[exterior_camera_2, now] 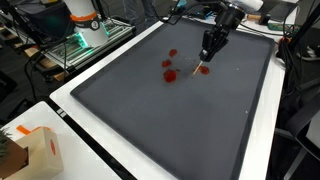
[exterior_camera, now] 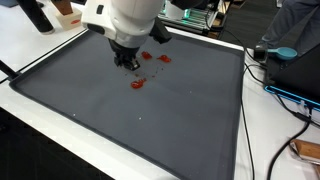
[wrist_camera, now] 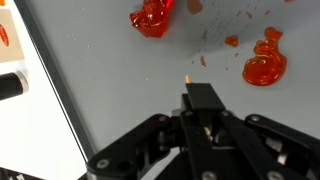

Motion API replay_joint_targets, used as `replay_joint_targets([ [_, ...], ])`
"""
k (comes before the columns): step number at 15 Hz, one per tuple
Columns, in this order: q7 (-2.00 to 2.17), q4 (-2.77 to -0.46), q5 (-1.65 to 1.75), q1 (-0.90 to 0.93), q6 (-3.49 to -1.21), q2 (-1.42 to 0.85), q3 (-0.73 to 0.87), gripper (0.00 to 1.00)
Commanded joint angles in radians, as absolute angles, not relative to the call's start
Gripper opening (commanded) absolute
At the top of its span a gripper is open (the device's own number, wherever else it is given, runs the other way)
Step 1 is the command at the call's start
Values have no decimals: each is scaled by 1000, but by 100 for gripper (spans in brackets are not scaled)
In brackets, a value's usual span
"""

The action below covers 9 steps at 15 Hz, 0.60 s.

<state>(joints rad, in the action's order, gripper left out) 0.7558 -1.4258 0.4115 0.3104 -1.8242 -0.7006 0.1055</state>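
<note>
Over a dark grey mat [exterior_camera: 150,125] [exterior_camera_2: 180,125] lie four red blobs: one nearest the camera [exterior_camera: 138,84] [exterior_camera_2: 170,74] and three further back [exterior_camera: 146,56] [exterior_camera: 163,59]. In the wrist view two of them show, one at the top [wrist_camera: 151,18] and one at the right [wrist_camera: 264,62], with small red smears between. My gripper [exterior_camera: 127,62] [exterior_camera_2: 208,55] [wrist_camera: 200,100] hangs just above the mat beside the blobs. Its jaws are shut on a thin stick whose orange tip [wrist_camera: 187,75] [exterior_camera_2: 203,70] hangs above the mat.
The mat lies on a white table [exterior_camera: 30,50] with a raised black border. Cables and a blue object [exterior_camera: 285,52] lie off the mat's edge. A cardboard box [exterior_camera_2: 30,150] stands at a table corner. Orange and black items [wrist_camera: 8,87] lie outside the border.
</note>
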Motion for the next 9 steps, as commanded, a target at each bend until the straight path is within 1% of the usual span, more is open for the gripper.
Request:
replay_joint_targets([
  [1,791,-1373,451,330,-1778,-747,115,3],
  [9,795,-1332,465,339,-1764,-788,112,3],
])
